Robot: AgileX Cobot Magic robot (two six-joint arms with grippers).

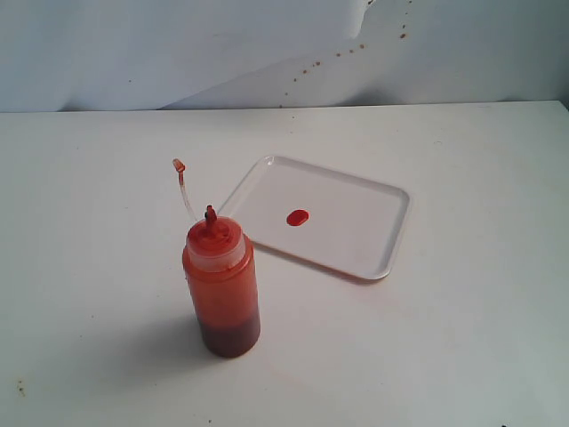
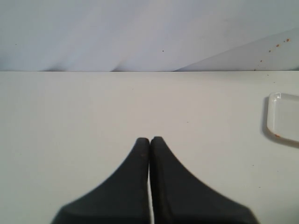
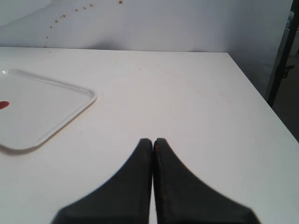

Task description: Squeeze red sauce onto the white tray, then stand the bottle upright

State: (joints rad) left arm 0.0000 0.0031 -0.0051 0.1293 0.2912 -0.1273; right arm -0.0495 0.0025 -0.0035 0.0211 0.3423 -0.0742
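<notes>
Standing upright just beside the white tray (image 1: 356, 240), the bottle (image 1: 221, 285) looks soft-walled, likely slick (stained nozzle (image 1: 211, 214)); grip mid-body. Both left gripper (image 2: 149, 140) and right gripper (image 3: 153, 141) pinched closed, empty.

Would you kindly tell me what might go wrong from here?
1. The translucent orange-red plastic squeeze bottle stands with its pointed nozzle uncapped, the cap off on its strap; a knock from the shut left pincer or right pincer would likely spill sauce on the white table.
2. The glossy red sauce blob lies loose on the flat white plastic tray; tilting it may make the blob run.
</notes>
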